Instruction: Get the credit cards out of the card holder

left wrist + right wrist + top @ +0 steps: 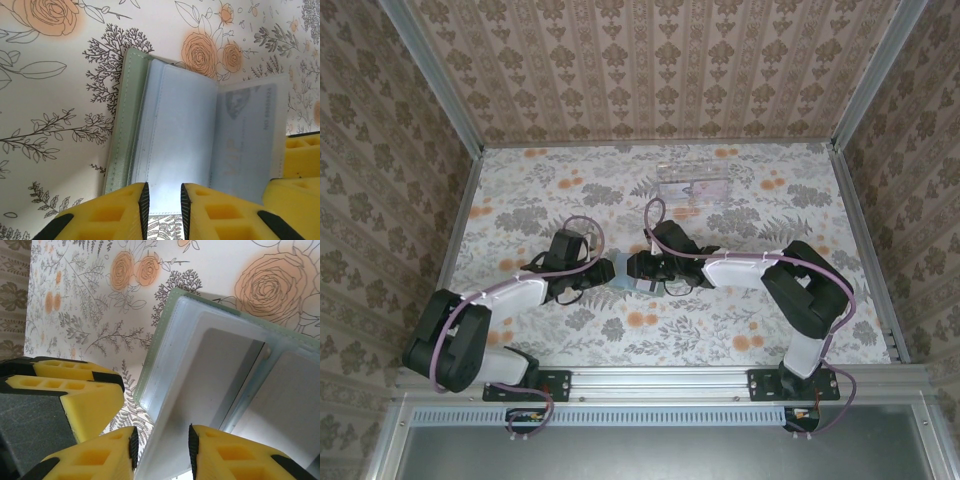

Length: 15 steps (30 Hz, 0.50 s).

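Card holder lies open near the middle of the flowered desk, and we see its pale green border along one side and clear sleeves across the rest. Through one sleeve a grey-blue credit card with faint print shows, tucked inside its pocket. Our left pincer is narrowly spread, its yellow tips at the near edge of the card holder, the pale sleeve showing through the gap. Our right pincer stands a little apart too, with a sleeve edge running into its gap; we cannot tell whether it pinches that edge. The two pincers sit just beside each other. A clear tray rests well apart, near the desk's far edge.
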### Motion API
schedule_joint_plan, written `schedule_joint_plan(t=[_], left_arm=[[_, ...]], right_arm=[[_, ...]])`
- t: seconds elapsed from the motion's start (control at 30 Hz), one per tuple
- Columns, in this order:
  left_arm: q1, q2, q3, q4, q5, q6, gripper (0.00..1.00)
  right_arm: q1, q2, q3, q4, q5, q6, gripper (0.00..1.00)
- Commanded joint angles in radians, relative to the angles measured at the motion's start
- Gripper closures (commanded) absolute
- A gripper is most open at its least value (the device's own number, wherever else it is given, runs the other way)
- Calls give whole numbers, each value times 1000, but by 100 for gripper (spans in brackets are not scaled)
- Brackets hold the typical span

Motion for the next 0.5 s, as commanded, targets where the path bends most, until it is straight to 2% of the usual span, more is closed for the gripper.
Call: schedule_joint_plan(t=[0.0,0.3,0.4,0.47], left_arm=[[5,-30,0,-24,1,9,74],[3,-80,2,-45,9,7,73],[-8,-71,11,-26,34,5,72],[-26,-50,21,-5,49,-3,72]], right_arm=[[4,13,19,36,-43,-1,62],[5,-14,18,-4,-22,-33,57],[3,-50,-9,-48,18,-62,60],[-2,-71,-30,-92,67,-79,65]])
